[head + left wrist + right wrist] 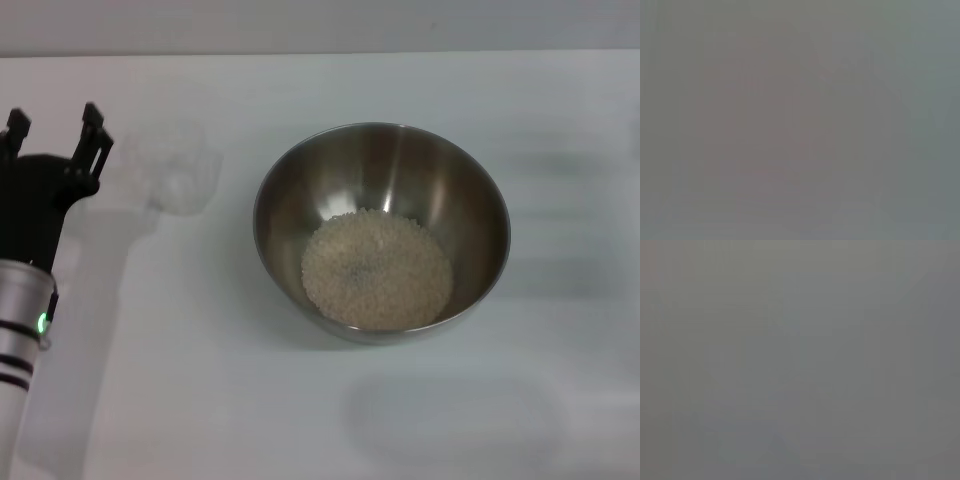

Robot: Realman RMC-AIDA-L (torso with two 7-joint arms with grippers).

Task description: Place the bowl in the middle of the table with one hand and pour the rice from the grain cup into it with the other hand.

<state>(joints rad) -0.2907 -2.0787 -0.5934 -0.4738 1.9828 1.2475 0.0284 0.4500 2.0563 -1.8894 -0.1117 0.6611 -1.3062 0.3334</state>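
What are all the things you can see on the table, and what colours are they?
bowl: one, shiny grey steel, standing near the middle of the table.
rice: one heap, pale off-white, lying in the bottom of the bowl.
grain cup: one, clear plastic, on the table to the left of the bowl, apart from it; it looks empty.
table: one, plain white, filling the head view.
left gripper: one, black on a silver-grey arm, at the left edge beside the grain cup, fingers spread and holding nothing.
right gripper: not in view.
The two wrist views show only a flat grey blur, so nothing can be listed from them.
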